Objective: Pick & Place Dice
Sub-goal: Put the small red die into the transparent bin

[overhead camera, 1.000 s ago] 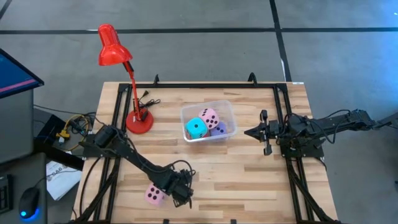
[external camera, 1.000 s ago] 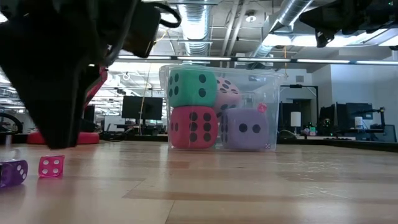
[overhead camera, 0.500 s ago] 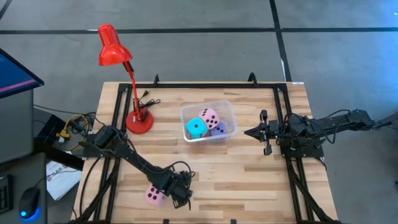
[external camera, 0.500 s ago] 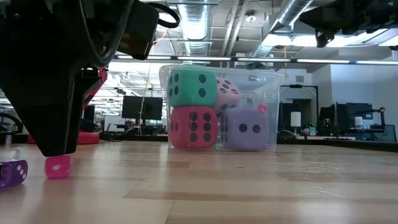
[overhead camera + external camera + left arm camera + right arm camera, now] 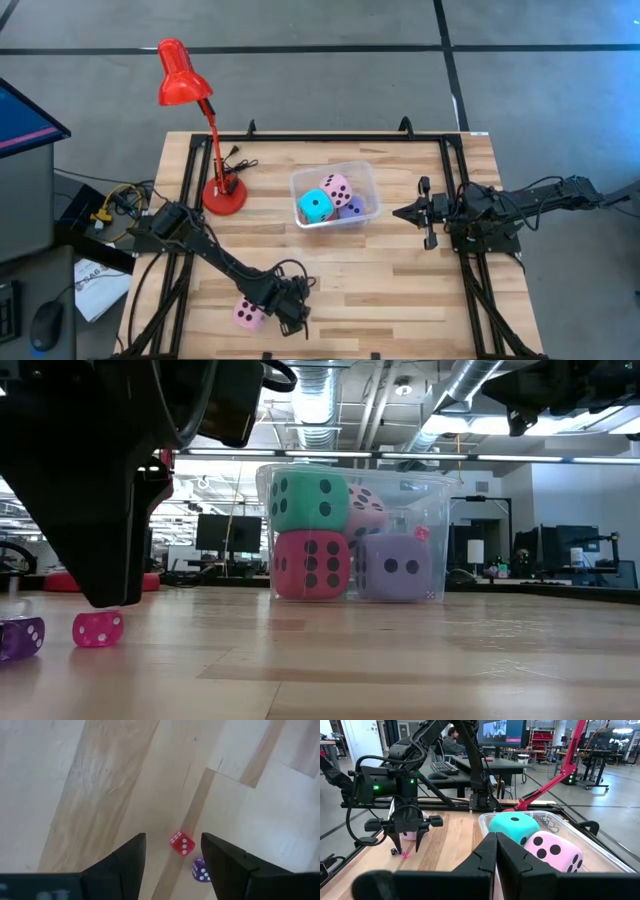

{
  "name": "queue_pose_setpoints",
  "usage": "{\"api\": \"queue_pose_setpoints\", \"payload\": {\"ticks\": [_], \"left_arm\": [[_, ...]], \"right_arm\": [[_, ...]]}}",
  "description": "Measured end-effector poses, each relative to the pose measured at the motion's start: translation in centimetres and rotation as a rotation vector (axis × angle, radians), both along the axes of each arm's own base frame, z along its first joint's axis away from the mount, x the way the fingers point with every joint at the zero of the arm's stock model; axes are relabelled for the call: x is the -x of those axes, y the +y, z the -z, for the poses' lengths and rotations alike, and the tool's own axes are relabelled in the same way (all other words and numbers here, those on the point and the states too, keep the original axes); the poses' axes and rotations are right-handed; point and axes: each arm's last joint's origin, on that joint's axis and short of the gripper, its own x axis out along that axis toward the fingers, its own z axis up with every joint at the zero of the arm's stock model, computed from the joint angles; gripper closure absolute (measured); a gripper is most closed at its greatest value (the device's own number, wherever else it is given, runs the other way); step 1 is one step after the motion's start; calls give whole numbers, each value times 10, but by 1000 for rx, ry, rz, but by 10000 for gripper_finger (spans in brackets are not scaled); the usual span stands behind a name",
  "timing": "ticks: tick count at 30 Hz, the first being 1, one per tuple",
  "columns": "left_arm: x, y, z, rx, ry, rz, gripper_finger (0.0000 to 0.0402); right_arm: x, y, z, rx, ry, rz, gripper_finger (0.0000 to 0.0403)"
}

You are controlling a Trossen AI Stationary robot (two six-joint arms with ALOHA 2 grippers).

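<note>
Here, at the left near the front edge of the surface point(image 5: 400, 290), the last big pink die point(image 5: 248, 314) lies just beside the left jaws. These stand partly open and hold nothing. Below them, two small dice rest on the wood: a small pink die point(image 5: 182, 843) and a small purple die point(image 5: 201, 870).

To do the pick well, I think the jaws should line up on the small pink die and close on it.

In the middle, the clear bin point(image 5: 365, 178) already holds the cyan die point(image 5: 316, 207), another pink die point(image 5: 337, 188), the lavender die point(image 5: 352, 208) and the red die point(image 5: 310, 564). The wood between is bare; only the red lamp point(image 5: 222, 195) stands left of the bin.

At the right, the right jaws wait, closed on nothing.
</note>
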Motion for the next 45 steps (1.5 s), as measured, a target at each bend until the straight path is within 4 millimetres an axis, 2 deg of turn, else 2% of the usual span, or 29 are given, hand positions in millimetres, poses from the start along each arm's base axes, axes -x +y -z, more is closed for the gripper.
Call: {"api": "queue_pose_setpoints", "payload": {"ticks": [6,13,36,45], "left_arm": [[0,0,0,-1,1,-1,220],[-1,-3,12,8,29,7,220],[-1,-2,12,6,38,8,220],[-1,-2,12,5,38,10,265]], "right_arm": [[0,0,0,0,0,1,398],[0,0,0,1,3,0,398],[0,0,1,2,8,0,398],[0,0,1,2,8,0,398]]}}
